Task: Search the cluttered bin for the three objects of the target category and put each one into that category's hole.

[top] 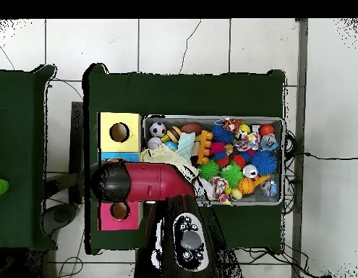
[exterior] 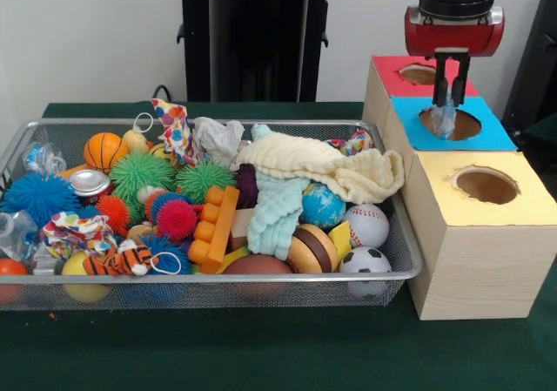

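The tool (exterior: 451,86) hangs directly above the blue box's hole (exterior: 451,124), its fingers closed on a clear plastic wrapper (exterior: 444,119) whose lower end reaches into that hole. The blue box (exterior: 490,132) sits between a red box (exterior: 389,75) and a yellow box (exterior: 522,201). Beside the boxes on the green worktop (exterior: 261,356), the wire mesh bin (exterior: 209,292) holds a shiny metal can (exterior: 90,183) and a clear plastic bottle (exterior: 13,232) among toys.

Front view: wire bin (exterior: 396,234) sits left of box row (exterior: 474,260) on bench (exterior: 261,356); gripper (exterior: 451,95) above middle hole (exterior: 466,128).
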Controlling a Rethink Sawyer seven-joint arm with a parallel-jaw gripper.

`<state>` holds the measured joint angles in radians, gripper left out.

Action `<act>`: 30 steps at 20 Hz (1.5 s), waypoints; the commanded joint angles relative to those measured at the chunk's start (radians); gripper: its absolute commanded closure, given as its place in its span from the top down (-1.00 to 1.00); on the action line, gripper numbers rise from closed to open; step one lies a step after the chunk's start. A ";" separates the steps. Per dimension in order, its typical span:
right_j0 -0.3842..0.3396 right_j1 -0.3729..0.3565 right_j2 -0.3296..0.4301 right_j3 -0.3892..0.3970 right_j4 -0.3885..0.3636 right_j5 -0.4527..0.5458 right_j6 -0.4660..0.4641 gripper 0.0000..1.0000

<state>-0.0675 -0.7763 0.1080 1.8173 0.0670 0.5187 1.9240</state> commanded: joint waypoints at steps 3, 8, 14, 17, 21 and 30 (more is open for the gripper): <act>0.035 0.229 -0.006 0.021 -0.033 -0.192 0.168 1.00; 0.037 0.233 -0.014 0.032 -0.032 -0.228 0.163 1.00; 0.024 0.297 -0.025 -0.001 -0.050 -0.319 0.140 1.00; 0.024 0.313 -0.030 -0.009 -0.055 -0.330 0.136 1.00; 0.023 0.314 -0.030 -0.012 -0.053 -0.298 0.125 -1.00; 0.007 0.272 -0.016 0.003 -0.036 -0.239 0.109 -1.00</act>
<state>-0.0230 -0.6915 0.0658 1.8135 0.0639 0.3772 1.9242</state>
